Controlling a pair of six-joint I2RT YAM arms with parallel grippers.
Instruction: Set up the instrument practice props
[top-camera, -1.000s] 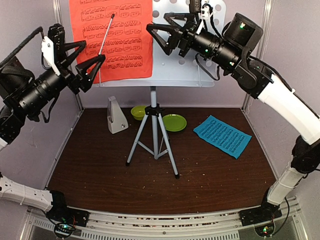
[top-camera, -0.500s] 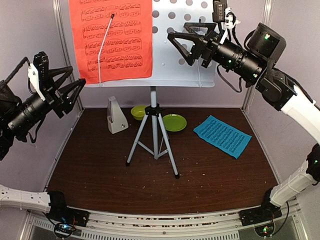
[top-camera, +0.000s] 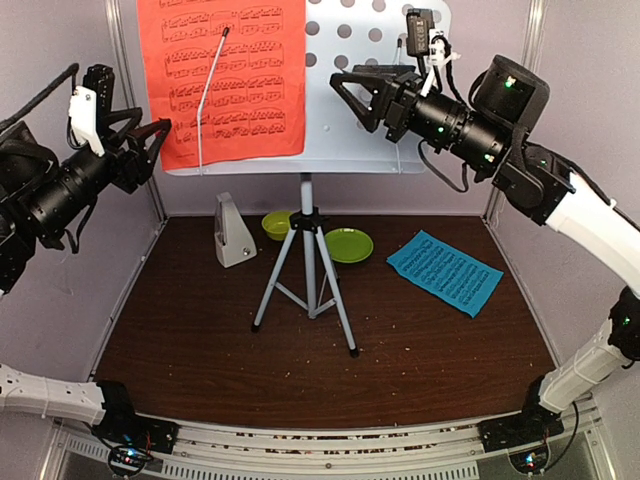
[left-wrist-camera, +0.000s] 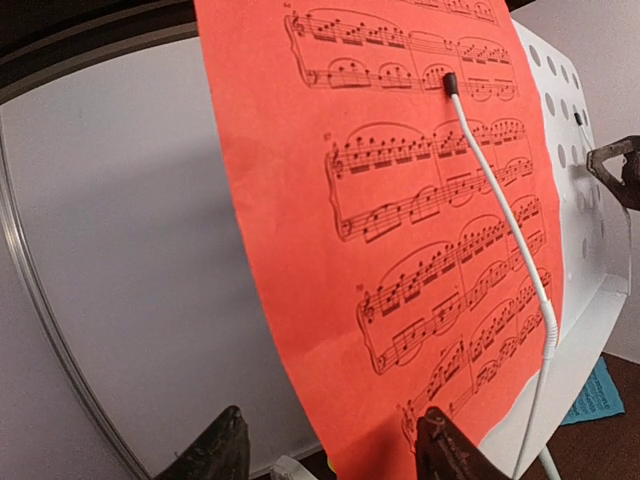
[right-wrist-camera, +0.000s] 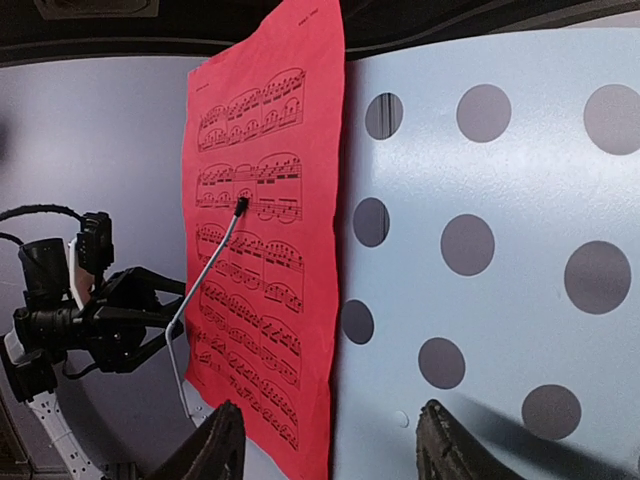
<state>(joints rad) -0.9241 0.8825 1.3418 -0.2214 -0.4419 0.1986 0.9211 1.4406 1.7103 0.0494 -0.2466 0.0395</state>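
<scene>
The pale grey perforated music-stand desk sits on the grey tripod. The red music sheet lies on the desk's left half under a white wire holder. The blue sheet lies flat on the table at the right. The whitish metronome stands left of the tripod. My left gripper is open and empty beside the red sheet's lower left edge. My right gripper is open and empty in front of the desk's bare right half, right of the red sheet.
A lime-green bowl and a lime-green plate sit behind the tripod. Pale enclosure walls and metal posts stand close on both sides. The dark table has a wood grain.
Over the last second my left gripper drew back leftward off the red sheet's lower corner. My right gripper moved rightward across the desk. Both stayed open; the sheets did not move.
</scene>
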